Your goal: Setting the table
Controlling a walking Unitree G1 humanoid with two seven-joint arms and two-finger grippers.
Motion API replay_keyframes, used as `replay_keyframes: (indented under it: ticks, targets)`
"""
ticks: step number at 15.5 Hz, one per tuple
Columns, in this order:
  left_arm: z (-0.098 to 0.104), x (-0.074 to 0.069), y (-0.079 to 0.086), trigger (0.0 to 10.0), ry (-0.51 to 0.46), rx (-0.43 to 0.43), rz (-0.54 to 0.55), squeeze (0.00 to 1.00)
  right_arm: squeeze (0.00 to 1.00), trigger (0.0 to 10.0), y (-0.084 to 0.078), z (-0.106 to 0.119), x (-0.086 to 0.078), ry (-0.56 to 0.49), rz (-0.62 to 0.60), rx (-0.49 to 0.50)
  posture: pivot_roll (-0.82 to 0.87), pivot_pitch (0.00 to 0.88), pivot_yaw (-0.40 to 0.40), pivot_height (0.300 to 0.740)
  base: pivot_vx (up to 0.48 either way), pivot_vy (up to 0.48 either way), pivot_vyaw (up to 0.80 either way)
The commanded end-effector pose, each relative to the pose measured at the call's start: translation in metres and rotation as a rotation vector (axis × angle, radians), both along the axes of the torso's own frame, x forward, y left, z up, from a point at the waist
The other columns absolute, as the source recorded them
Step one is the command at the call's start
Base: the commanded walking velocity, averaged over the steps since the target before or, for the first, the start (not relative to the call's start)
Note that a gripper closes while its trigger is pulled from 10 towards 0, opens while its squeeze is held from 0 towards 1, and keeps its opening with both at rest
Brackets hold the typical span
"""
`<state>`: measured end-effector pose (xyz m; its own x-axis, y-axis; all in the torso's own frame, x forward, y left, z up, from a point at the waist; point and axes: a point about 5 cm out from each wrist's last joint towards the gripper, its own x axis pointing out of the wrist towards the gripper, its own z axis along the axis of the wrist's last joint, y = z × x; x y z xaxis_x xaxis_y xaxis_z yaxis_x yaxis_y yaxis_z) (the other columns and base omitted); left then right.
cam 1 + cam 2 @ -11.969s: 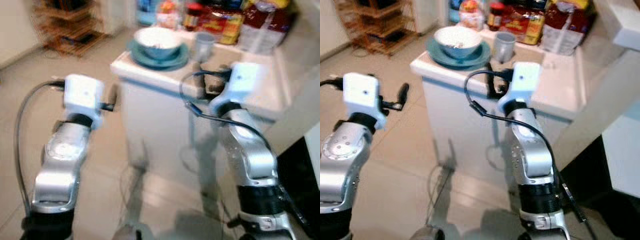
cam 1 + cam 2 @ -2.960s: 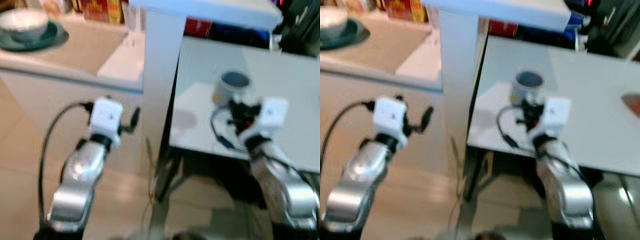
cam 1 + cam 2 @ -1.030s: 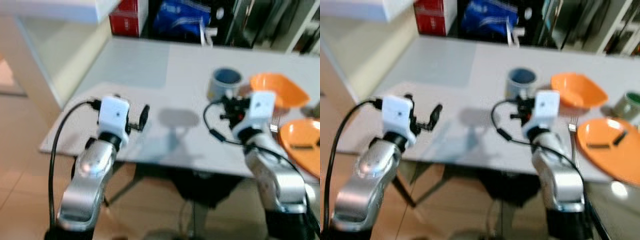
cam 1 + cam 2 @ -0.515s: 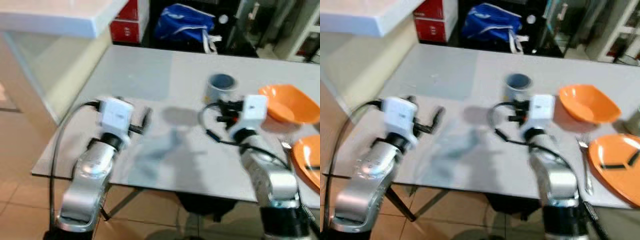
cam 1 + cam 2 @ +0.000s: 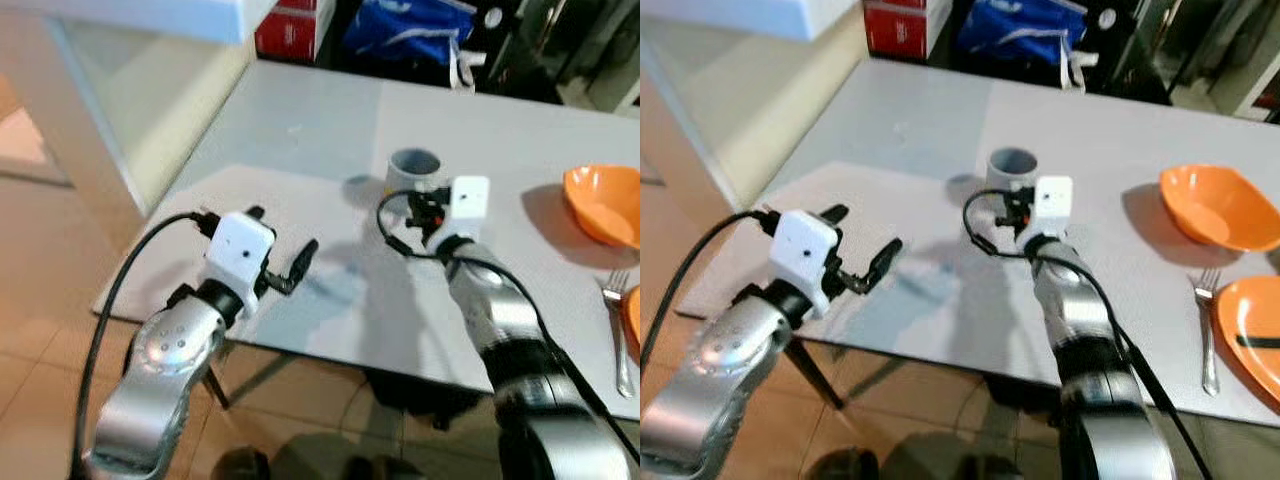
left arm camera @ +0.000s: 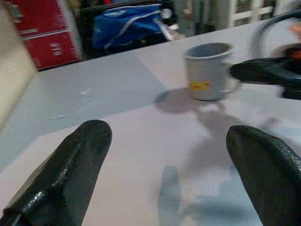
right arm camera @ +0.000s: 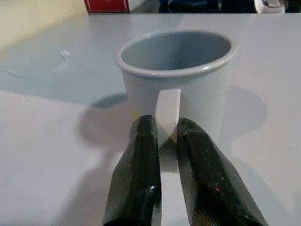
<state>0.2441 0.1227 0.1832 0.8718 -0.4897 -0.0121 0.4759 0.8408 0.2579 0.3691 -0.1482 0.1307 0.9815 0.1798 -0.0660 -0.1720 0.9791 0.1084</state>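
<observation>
The grey mug (image 7: 176,89) stands upright on the pale surface (image 5: 890,130), toward its far middle, and the right tool (image 7: 162,141) has its two black fingers pinched on the mug's handle — the wrist view shows the handle squeezed between them, the mug's open mouth facing up and a dark shadow pooled beside it. From the head views that grip is hard to read: the white wrist block (image 5: 1053,198) and a loop of black cable (image 5: 975,235) cover the handle, so just the mug's rim and upper wall peek out behind. The left tool (image 5: 300,262) hangs over the near left part of the surface, well apart from the mug, its fingers (image 6: 70,174) spread wide with nothing between them; its wrist view catches a small yellow mark low on the mug's side. Off to the right sit an orange bowl (image 5: 1218,208), a fork (image 5: 1207,330) and an orange plate (image 5: 1255,335) — the plate cut off by the frame edge, a dark strip lying on it too blurred to name. Beyond the far edge, a blue bag (image 5: 1015,35) and a red box (image 5: 898,22).
</observation>
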Motion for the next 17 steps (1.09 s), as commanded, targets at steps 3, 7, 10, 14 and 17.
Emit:
replay_keyframes:
  ticks: [3, 7, 10, 14, 17]
  targets:
    - [0.006, -0.018, -0.004, 10.0, 0.013, -0.032, -0.064, 0.00, 0.00, 10.0, -0.010, -0.002, 0.007, 0.004, -0.073, -0.037, 0.06, 0.267, -0.106, 0.740, 0.000, 0.000, 0.00]
    - [0.007, -0.034, -0.014, 10.0, 0.072, -0.091, -0.186, 0.00, 0.00, 10.0, -0.029, -0.006, 0.009, 0.019, -0.161, -0.038, 0.06, 0.287, -0.114, 0.740, 0.000, 0.000, 0.00]
    - [0.007, -0.029, -0.011, 10.0, 0.068, -0.076, -0.157, 0.00, 0.00, 10.0, -0.045, -0.008, -0.001, -0.010, -0.098, 0.007, 0.04, 0.275, -0.093, 0.740, 0.000, 0.000, 0.00]
    - [0.009, -0.021, -0.013, 10.0, 0.063, -0.064, -0.184, 0.00, 0.00, 10.0, -0.062, -0.005, -0.009, -0.009, -0.067, 0.046, 0.04, 0.240, -0.080, 0.740, 0.000, 0.000, 0.00]
    - [0.009, -0.019, -0.012, 10.0, 0.063, -0.055, -0.185, 0.00, 0.00, 10.0, -0.069, 0.000, -0.014, -0.009, -0.035, 0.038, 0.03, 0.226, -0.073, 0.740, 0.000, 0.000, 0.00]
